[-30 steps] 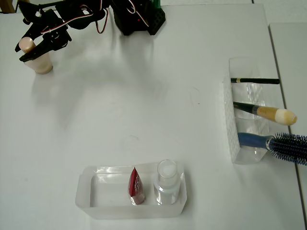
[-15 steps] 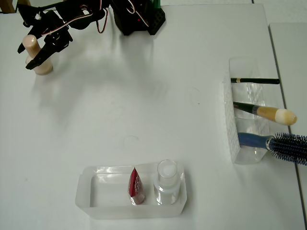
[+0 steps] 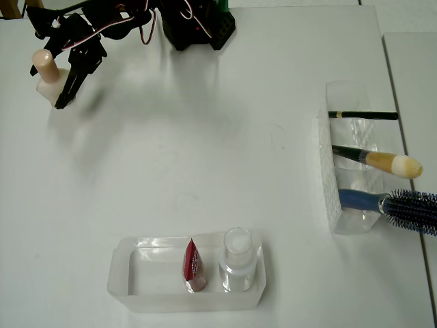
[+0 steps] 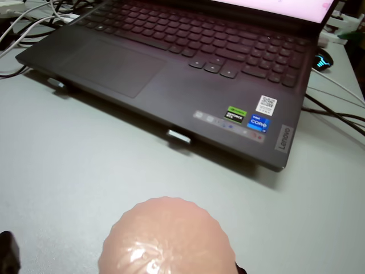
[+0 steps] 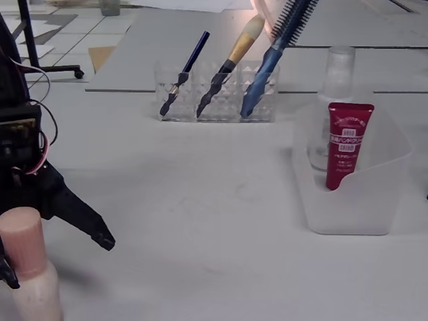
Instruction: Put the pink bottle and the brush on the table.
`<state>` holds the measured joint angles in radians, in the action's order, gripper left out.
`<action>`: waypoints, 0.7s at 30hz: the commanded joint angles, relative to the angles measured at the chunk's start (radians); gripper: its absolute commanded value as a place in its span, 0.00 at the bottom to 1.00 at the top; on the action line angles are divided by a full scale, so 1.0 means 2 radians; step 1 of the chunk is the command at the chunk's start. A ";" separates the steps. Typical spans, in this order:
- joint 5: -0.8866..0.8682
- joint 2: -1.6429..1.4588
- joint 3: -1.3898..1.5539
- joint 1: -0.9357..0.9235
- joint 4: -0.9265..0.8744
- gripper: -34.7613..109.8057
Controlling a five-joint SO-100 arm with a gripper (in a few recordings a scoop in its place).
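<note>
White table: spread fingers straddle upright pink bottle.

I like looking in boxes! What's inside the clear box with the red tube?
Inside the clear box stand a red tube and a clear bottle with a white cap. The left part looks empty.

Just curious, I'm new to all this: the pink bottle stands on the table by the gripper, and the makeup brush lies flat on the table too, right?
Not quite. The pink bottle does stand on the table by the gripper, but the brush isn't on the table: the overhead view shows it propped in the clear holder, between the pencil and the hairbrush.
</note>
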<state>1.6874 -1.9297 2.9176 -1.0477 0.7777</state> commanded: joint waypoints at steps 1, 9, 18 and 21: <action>0.006 -0.031 0.002 -0.005 -0.013 0.58; 0.008 -0.081 -0.015 -0.005 -0.084 0.61; 0.018 -0.120 -0.077 -0.004 -0.199 0.63; 0.022 -0.137 -0.097 -0.004 -0.235 0.64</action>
<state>1.7089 -2.1414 2.7780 -1.0477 0.3436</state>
